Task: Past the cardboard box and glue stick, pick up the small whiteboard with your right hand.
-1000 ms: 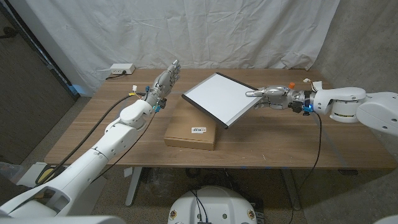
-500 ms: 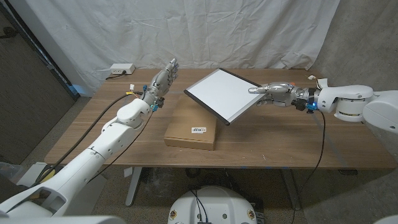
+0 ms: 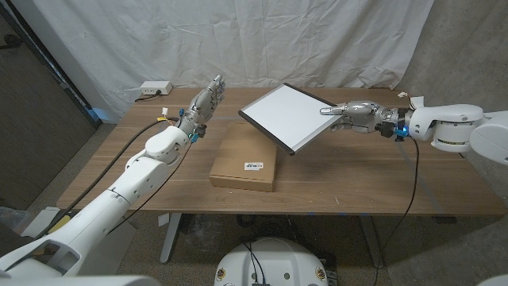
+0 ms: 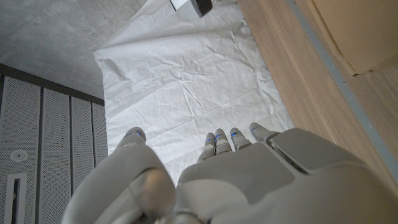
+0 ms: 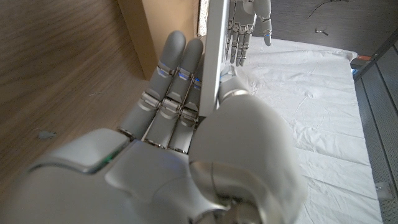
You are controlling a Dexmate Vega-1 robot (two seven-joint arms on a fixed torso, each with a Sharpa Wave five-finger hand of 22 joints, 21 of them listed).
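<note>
- While the small whiteboard [image 3: 287, 116] hangs above the tabletop [image 3: 349, 171], the right hand [image 3: 355, 116] pinches its edge at 3 o'clock, thumb on the white face and fingers [image 5: 163, 87] under the back.
- The board sits just past centre in the head view, tilted, its white face turned up and toward the robot.
- Its long axis runs from about 10 o'clock down to 4 o'clock; the near long edge faces the cardboard box [image 3: 246, 158] and overlaps the box's far right corner in the picture.
- The box lies flat at the tabletop's middle, a small white label near its front edge.
- At 10 o'clock from the board, the left hand [image 3: 206, 101] is raised off the tabletop, fingers straight, slightly apart and holding nothing.
- A white power strip [image 3: 154, 89] lies at the far left corner, well apart from both hands.
</note>
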